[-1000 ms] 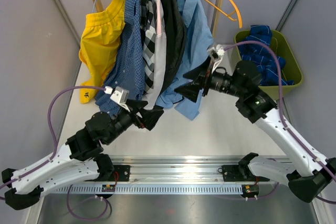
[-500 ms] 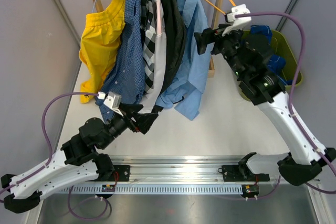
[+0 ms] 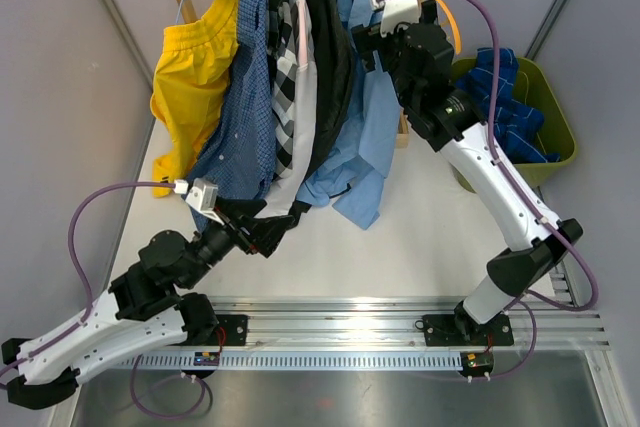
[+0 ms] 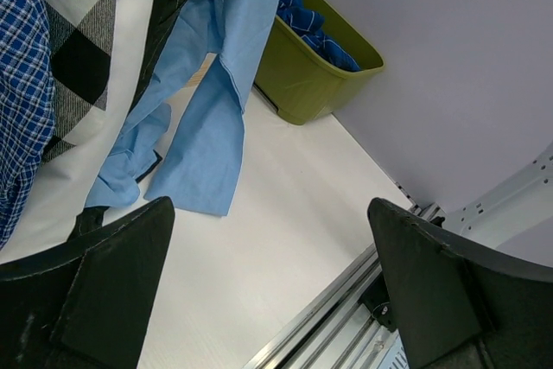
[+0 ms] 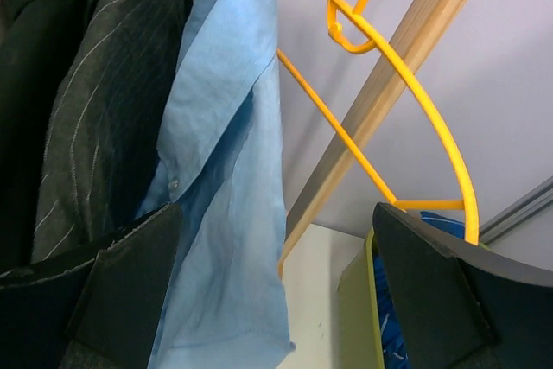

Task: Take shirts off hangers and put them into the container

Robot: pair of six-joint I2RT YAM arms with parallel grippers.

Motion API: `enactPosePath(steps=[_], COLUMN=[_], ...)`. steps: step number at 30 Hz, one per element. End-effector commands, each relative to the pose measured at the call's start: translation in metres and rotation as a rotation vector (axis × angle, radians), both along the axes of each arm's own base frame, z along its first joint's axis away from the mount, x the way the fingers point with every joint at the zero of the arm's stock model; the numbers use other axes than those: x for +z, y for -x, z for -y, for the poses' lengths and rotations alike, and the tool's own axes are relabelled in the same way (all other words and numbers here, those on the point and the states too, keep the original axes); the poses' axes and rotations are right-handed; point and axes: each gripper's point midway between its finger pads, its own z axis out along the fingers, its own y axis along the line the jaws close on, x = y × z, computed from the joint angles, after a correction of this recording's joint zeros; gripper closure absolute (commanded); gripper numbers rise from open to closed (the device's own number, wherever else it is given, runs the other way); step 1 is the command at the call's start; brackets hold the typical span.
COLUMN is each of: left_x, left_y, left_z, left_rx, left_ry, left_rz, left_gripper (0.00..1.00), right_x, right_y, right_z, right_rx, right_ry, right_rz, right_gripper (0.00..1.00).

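1. Our left fingers [image 3: 272,232] stand wide apart and hold nothing, low by the shirt hems.
2. Our right fingers [image 3: 365,44] gape too, empty. The light blue shirt [image 5: 225,127] hangs just ahead between them, its long axis vertical.
3. A bare orange hanger [image 5: 333,127] hangs right of them. The green container [image 4: 311,84] sits on the white counter [image 4: 259,248] beyond our left fingers.

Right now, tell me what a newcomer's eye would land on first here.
The row of shirts hanging at the rear centre, bright yellow shirt on its left end, light blue shirt on its right. The right gripper high, open, beside the light blue collar, by an empty orange hanger. Beside it, the olive container holds a dark blue shirt.
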Motion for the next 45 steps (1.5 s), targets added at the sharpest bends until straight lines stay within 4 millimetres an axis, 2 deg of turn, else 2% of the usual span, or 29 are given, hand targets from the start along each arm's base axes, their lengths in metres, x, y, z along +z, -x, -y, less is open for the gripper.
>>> enactPosePath(steps=[1, 2, 3, 4, 6, 8, 13, 15, 20, 21, 23, 25, 27, 29, 32, 33, 34, 35, 36, 37, 39, 40, 43, 45], left_x=[-0.003, -0.003, -0.002, -0.003, -0.003, -0.004, -0.003, -0.004, -0.003, -0.003, -0.003, -0.002, -0.002, -0.002, -0.002, -0.002, -0.002, -0.001, -0.001, 0.0, 0.001, 0.002, 0.003, 0.005], left_y=[-0.003, -0.003, -0.002, -0.002, -0.001, -0.001, 0.0, 0.0, -0.001, -0.001, 0.0, 0.0, 0.0, 0.001, 0.001, 0.001, 0.001, 0.001, 0.001, 0.001, 0.001, 0.001, 0.001, 0.001], left_z=[-0.006, -0.008, -0.009, -0.01, -0.012, -0.014, -0.017, -0.016, -0.014, -0.014, -0.013, -0.014, -0.014, -0.015, -0.015, -0.015, -0.015, -0.016, -0.015, -0.015, -0.015, -0.015, -0.015, -0.017], left_rx=[0.033, 0.035, 0.034, 0.037, 0.041, 0.043, 0.051, 0.05, 0.046, 0.043, 0.042, 0.04, 0.04, 0.042, 0.04, 0.04, 0.04, 0.04, 0.038, 0.039, 0.039, 0.039, 0.04, 0.047], left_ry=[0.007, 0.01, 0.014, 0.015, 0.019, 0.02, 0.026, 0.025, 0.024, 0.027, 0.025, 0.025, 0.03, 0.03, 0.031, 0.031, 0.032, 0.033, 0.03, 0.03, 0.027, 0.029, 0.021, 0.021], left_rz=[-0.004, -0.001, 0.0, -0.001, 0.001, -0.002, 0.0, 0.002, 0.0, 0.0, -0.001, -0.001, -0.003, -0.003, -0.006, -0.006, -0.007, -0.005, -0.005, -0.003, -0.002, 0.0, 0.0, 0.001], left_gripper=[0.01, 0.01, 0.01, 0.01, 0.01, 0.01, 0.01, 0.01, 0.01, 0.01, 0.01, 0.01, 0.01, 0.01, 0.01, 0.01, 0.01, 0.01, 0.01, 0.01, 0.01, 0.01, 0.01, 0.01], right_x=[0.04, 0.03, 0.024, 0.027, 0.012, 0.01, 0.006, 0.003, 0.0, -0.002, -0.004, -0.007, -0.009, -0.006, 0.007, 0.022, 0.025, 0.034, 0.051, 0.053, 0.074, 0.091, 0.104, 0.119], right_y=[-0.009, -0.019, -0.025, -0.027, -0.035, -0.039, -0.028, -0.023, -0.019, -0.018, -0.02, -0.022, -0.024, -0.025, -0.027, -0.025, -0.029, -0.031, -0.029, -0.035, -0.04, -0.041, -0.045, -0.038], right_z=[0.017, 0.014, 0.02, 0.016, 0.012, 0.01, -0.003, -0.008, -0.007, -0.008, -0.005, -0.008, -0.006, -0.006, -0.004, -0.003, -0.002, -0.002, 0.0, 0.0, 0.001, 0.005, 0.006, 0.009], right_rx=[-0.055, -0.05, -0.054, -0.018, 0.009, 0.039, 0.145, 0.178, 0.204, 0.214, 0.215, 0.231, 0.223, 0.224, 0.224, 0.226, 0.223, 0.223, 0.226, 0.223, 0.223, 0.216, 0.206, 0.208], right_ry=[-0.024, -0.019, -0.031, -0.043, -0.054, -0.07, -0.087, -0.088, -0.101, -0.109, -0.129, -0.135, -0.141, -0.151, -0.165, -0.173, -0.177, -0.189, -0.206, -0.213, -0.245, -0.273, -0.305, -0.336], right_rz=[0.091, 0.066, 0.035, 0.033, -0.027, -0.044, -0.088, -0.106, -0.127, -0.14, -0.161, -0.176, -0.184, -0.178, -0.146, -0.112, -0.101, -0.074, -0.03, -0.018, 0.055, 0.109, 0.162, 0.207], right_gripper=[0.01, 0.01, 0.02, 0.06, 0.11, 0.17, 0.19, 0.24, 0.48, 0.57, 0.63, 0.78, 0.97, 1.0, 1.0, 1.0, 1.0, 1.0, 1.0, 1.0, 1.0, 1.0, 1.0, 1.0])
